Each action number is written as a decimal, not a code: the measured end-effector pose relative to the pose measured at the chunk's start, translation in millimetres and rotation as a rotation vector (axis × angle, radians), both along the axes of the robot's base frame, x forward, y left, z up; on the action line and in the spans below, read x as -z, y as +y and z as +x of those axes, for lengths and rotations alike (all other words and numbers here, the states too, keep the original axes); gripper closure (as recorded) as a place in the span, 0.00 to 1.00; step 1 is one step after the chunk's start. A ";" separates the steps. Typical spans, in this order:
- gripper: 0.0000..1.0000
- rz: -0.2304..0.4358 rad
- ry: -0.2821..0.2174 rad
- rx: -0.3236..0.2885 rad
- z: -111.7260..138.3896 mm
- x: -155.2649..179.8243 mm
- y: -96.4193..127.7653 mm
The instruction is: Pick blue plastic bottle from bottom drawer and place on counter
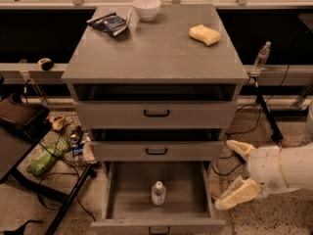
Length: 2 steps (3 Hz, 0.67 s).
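Pincer (225, 174) low at right, spread wide apart, pointing left.

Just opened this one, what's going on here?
The robot's gripper hangs open and empty to the right of the pulled-out bottom drawer, touching nothing. The bottle stands upright inside that drawer, not yet picked up. The counter above holds a bowl, a sponge and a dark packet.

The blue plastic bottle (158, 193) stands in the bottom drawer (129, 192); the gripper (224, 175) right of both.
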State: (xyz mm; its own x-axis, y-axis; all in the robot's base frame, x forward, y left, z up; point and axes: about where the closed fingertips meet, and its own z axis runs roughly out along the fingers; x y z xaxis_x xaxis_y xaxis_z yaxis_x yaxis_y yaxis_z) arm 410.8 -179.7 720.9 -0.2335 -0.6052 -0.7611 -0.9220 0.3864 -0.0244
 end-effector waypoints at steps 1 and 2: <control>0.00 0.148 -0.067 0.083 29.9 52.1 10.9; 0.00 0.243 -0.072 0.139 55.0 100.1 21.9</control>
State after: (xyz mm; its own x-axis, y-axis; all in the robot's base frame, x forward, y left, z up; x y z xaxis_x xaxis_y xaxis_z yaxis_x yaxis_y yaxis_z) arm 465.8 -157.8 620.8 -0.2419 -0.3691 -0.8974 -0.8590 0.5115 0.0211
